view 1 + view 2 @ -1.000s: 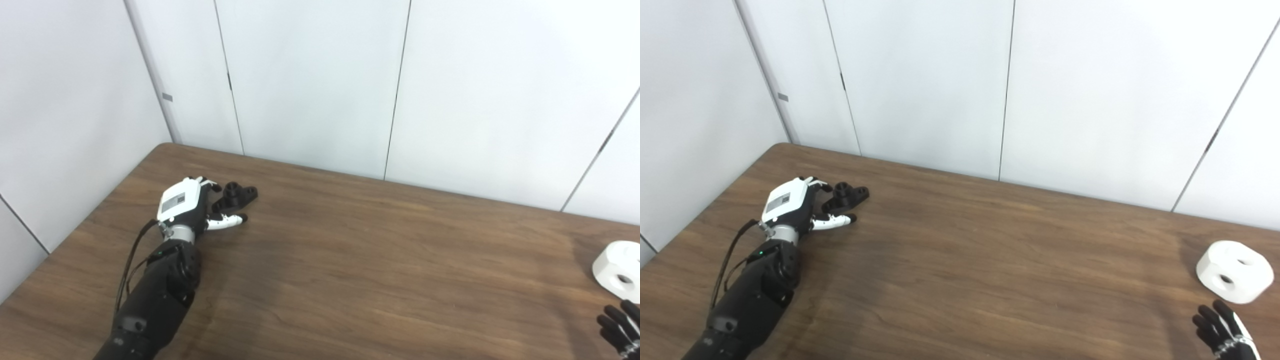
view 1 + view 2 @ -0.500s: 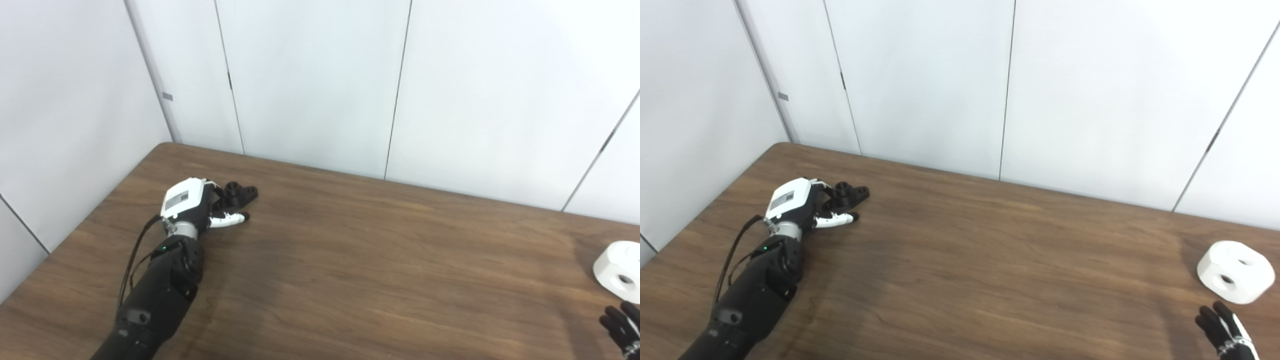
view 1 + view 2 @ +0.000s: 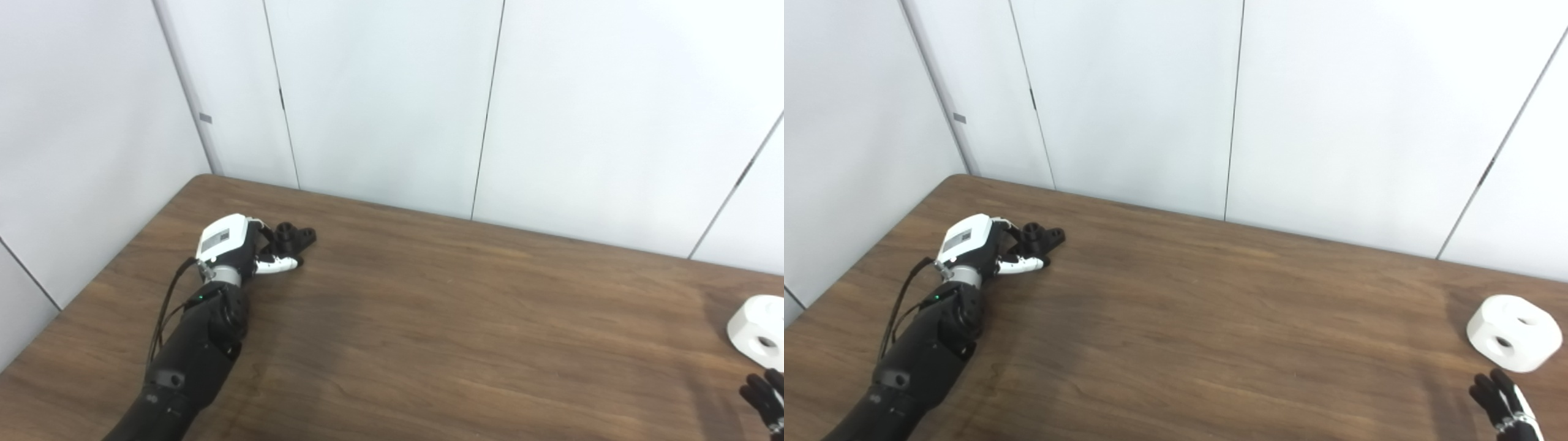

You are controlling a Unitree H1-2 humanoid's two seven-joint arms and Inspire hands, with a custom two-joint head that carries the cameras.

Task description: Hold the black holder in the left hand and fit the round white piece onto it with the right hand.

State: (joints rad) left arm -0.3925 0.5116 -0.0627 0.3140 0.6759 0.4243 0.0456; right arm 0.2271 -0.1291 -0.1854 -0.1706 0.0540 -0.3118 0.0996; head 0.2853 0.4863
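Note:
The black holder (image 3: 295, 236) lies on the brown table (image 3: 429, 318) near its far left corner. My left hand (image 3: 231, 244) rests right beside it, with the fingers reaching over the holder's near end and the white thumb (image 3: 277, 264) stretched along the table in front of it. The fingers are still apart and the holder sits on the table. The round white piece (image 3: 1513, 332), with two holes in it, sits at the far right. Only the spread black fingers of my right hand (image 3: 1502, 405) show at the bottom right corner, just short of the white piece and holding nothing.
White wall panels (image 3: 392, 104) stand close behind the table's far edge and along its left side. A broad stretch of bare wood separates the holder from the white piece.
My left hand has barely moved, and its fingers cover the holder's near end. The right hand has stayed where it was. Holder and white piece have not moved.

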